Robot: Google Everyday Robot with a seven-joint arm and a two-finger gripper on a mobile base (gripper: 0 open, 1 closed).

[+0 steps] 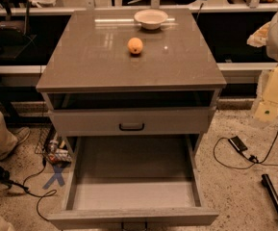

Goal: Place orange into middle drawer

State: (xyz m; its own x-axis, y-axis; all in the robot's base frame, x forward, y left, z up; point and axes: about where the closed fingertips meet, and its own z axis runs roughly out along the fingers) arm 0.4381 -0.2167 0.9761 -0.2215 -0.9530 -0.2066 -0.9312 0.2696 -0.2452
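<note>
**Gripper** [261,34]: a pale shape at the right edge of the view, level with the cabinet top and off its right side. It is not touching the cabinet or anything on it. Whether it is released or clenched cannot be told, and nothing can be seen in its hold.

**Orange** [135,45]: sits on the cabinet top [81,61], well to the gripper's left and far from it. It rests free on the surface with bare top all around it.

**White bowl** [151,18]: on the same top, also left of the gripper and farther back than the orange. It stands near the orange without touching it and plays no part in the task.

**Middle drawer** [133,194]: below and to the left of the gripper, pulled fully out toward the camera. Its flat grey floor is bare and ready to receive the fruit.

**Drawer with black bar handle** [90,121]: directly above the open one and pushed in.

**Task status**
- Done: the receiving drawer is open.
- Left: the reach leftward to the orange, the grasp, the lift, the carry down and forward over the open drawer, and the release onto its floor. None of these has begun, so by this judgement the task is at its very start.

**Other** 
- Cables [225,160] lie on the floor beneath the gripper.
</note>
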